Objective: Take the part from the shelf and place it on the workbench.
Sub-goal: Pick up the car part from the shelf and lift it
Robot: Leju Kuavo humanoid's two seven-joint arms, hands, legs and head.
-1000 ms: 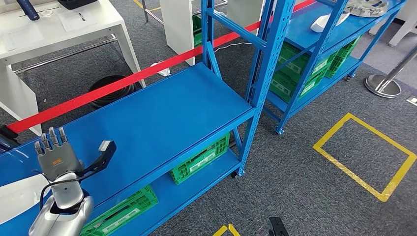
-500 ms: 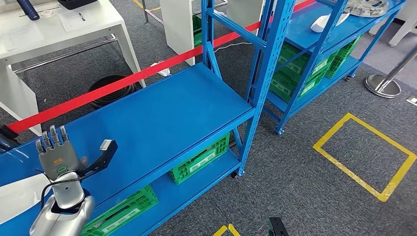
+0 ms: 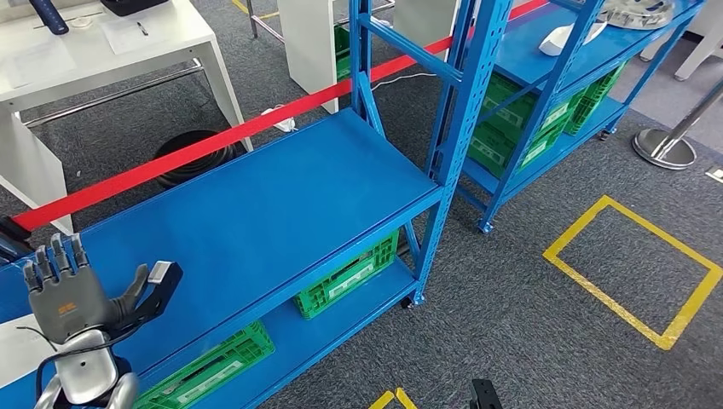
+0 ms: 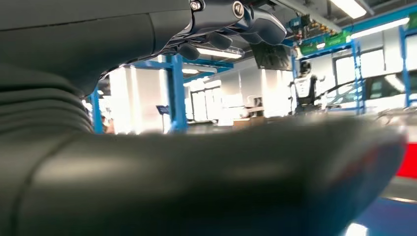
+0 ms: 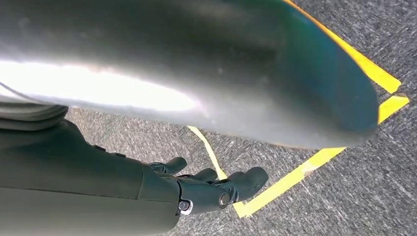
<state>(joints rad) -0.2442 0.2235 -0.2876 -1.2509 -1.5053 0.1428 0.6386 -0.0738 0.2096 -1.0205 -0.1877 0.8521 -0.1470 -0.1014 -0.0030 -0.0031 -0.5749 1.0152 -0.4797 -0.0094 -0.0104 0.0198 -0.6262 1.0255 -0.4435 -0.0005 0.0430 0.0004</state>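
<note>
1. The part (image 3: 15, 349), a pale, flat piece cut off by the lower left edge of the head view, lies on the blue shelf (image 3: 281, 196) board. It sits just beside the left hand (image 3: 72, 294), on its lower-left side. Too little of the part is in frame to tell its long axis.
2. The left hand is raised above the shelf board in the lower left of the frame, fingers upright and spread, thumb out to the right, holding nothing. It looks apart from the part, though contact near the wrist cannot be ruled out.
3. The left hand is by far the nearer; by my reading the grasp falls to it, and it must drop down and to the left.
4. The right hand (image 5: 211, 189) hangs over grey carpet and yellow floor tape, fingers loosely curled, nothing in them.
5. Green crates (image 3: 349, 274) sit on the lower shelf tier; what they hold cannot be told.
6. A white worktop (image 3: 111, 38) stands in the upper left, beyond the red barrier tape (image 3: 213, 141). It is probably the place to set the part.
</note>
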